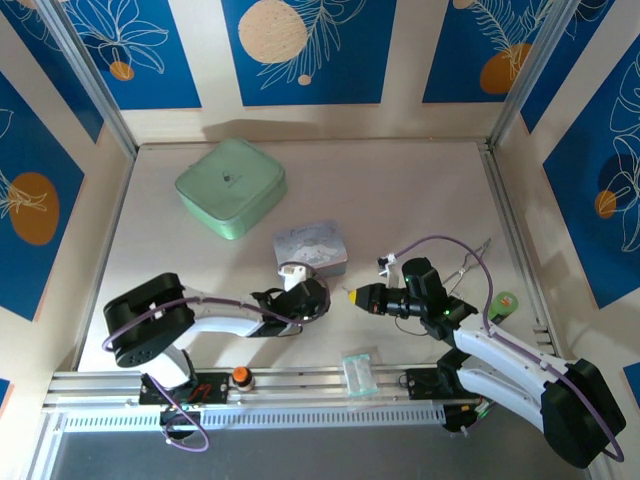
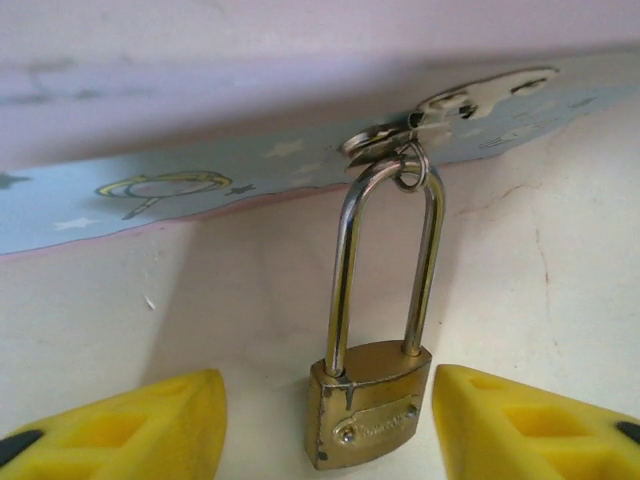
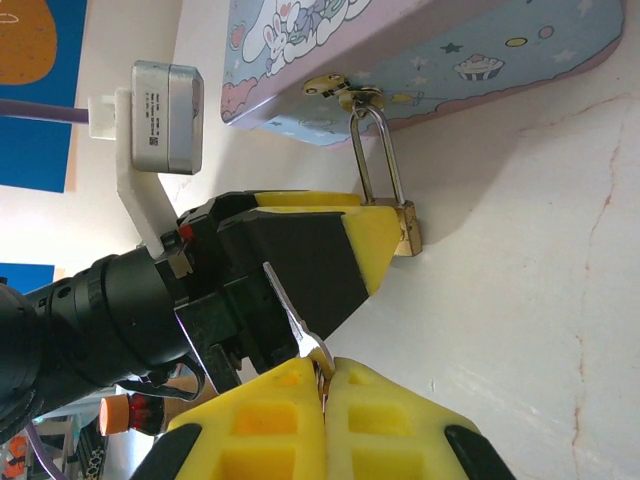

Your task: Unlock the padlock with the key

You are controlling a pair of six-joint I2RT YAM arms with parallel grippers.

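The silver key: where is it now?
In the right wrist view, the thin silvery metal key is pinched in the right pincer, low centre, beside the left pincer flanking the brass padlock.

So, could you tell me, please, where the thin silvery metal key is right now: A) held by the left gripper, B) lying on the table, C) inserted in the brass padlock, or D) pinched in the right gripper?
D: the right wrist view shows the thin silvery metal key pinched in the shut right gripper, apart from the small brass padlock.
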